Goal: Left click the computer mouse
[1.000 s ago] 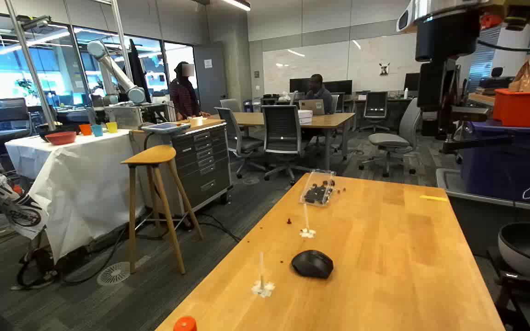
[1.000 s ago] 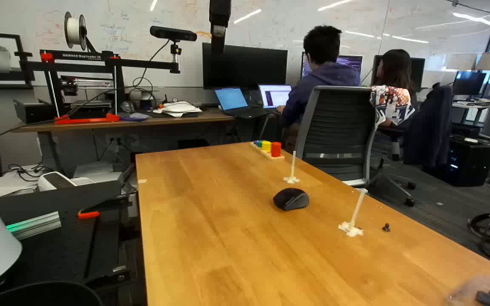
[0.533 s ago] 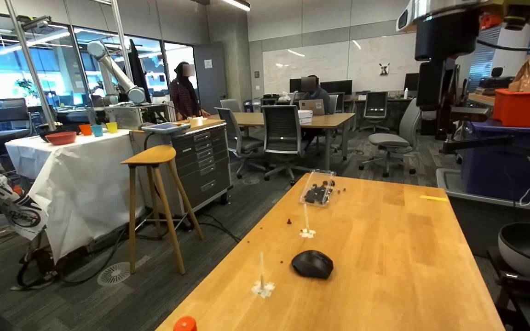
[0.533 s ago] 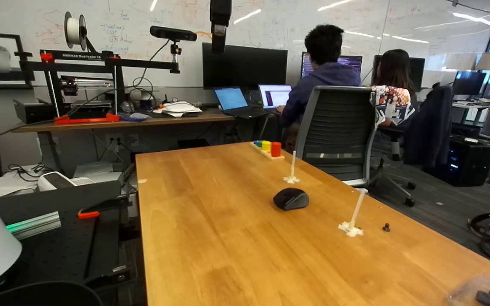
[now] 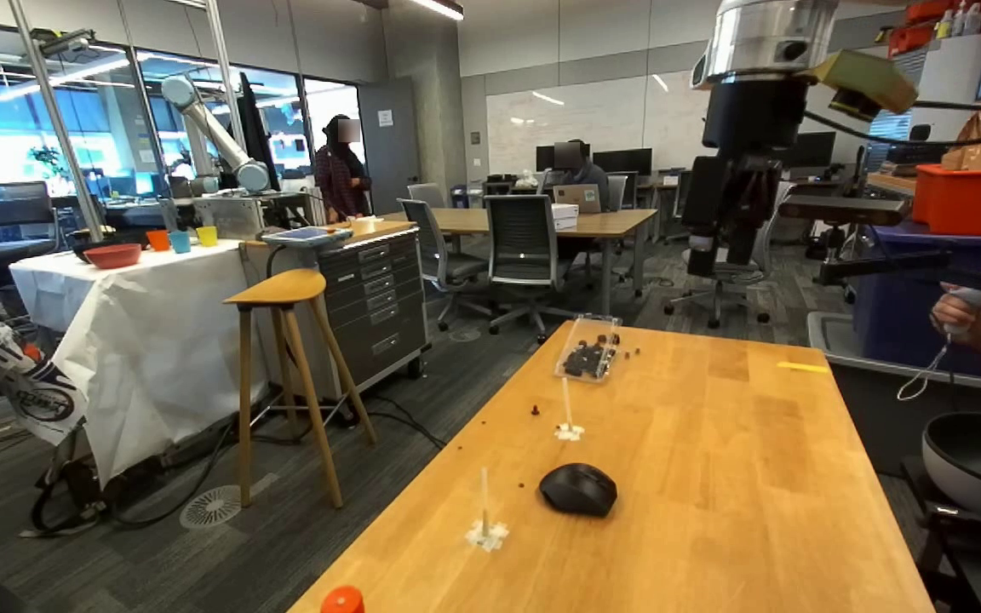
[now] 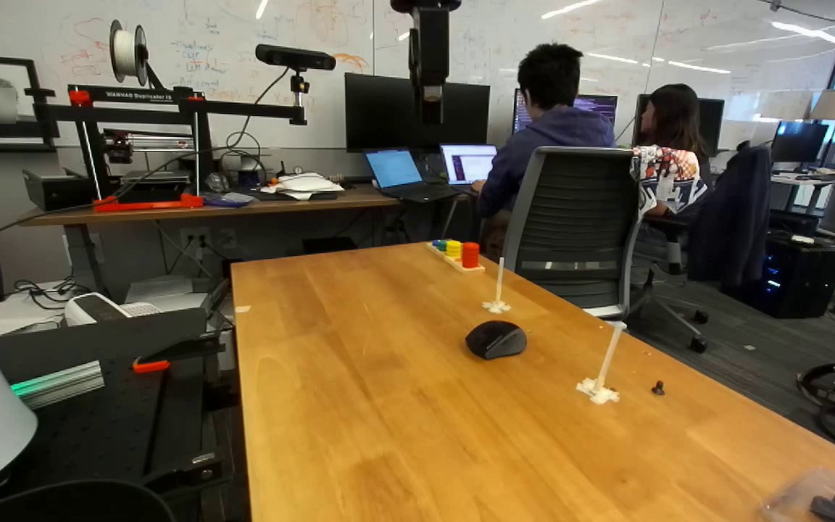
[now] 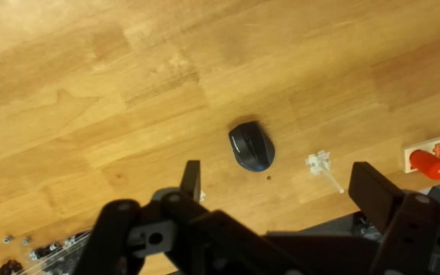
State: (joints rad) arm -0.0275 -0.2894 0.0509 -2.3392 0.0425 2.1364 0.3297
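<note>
The computer mouse is black and dome-shaped and lies on the wooden table. It shows in both exterior views (image 5: 578, 489) (image 6: 496, 339) and near the middle of the wrist view (image 7: 252, 147). My gripper (image 5: 720, 255) hangs in the air, well above the table and apart from the mouse. It also shows at the top of an exterior view (image 6: 430, 109). In the wrist view the gripper (image 7: 276, 166) has its jaws wide apart with nothing held between them. The mouse lies beyond the fingertips there, nearer the left finger (image 7: 192, 177).
Two thin white pegs on white bases (image 5: 484, 535) (image 5: 569, 431) stand upright near the mouse. A clear box of dark pieces (image 5: 588, 349) lies at one table end. A board with coloured discs (image 6: 470, 255) lies at the opposite end. A small dark screw (image 6: 658, 388) stands near a peg.
The arm and gripper have moved left and slightly lower in one exterior view, and right and lower in the other. The mouse has not moved.
</note>
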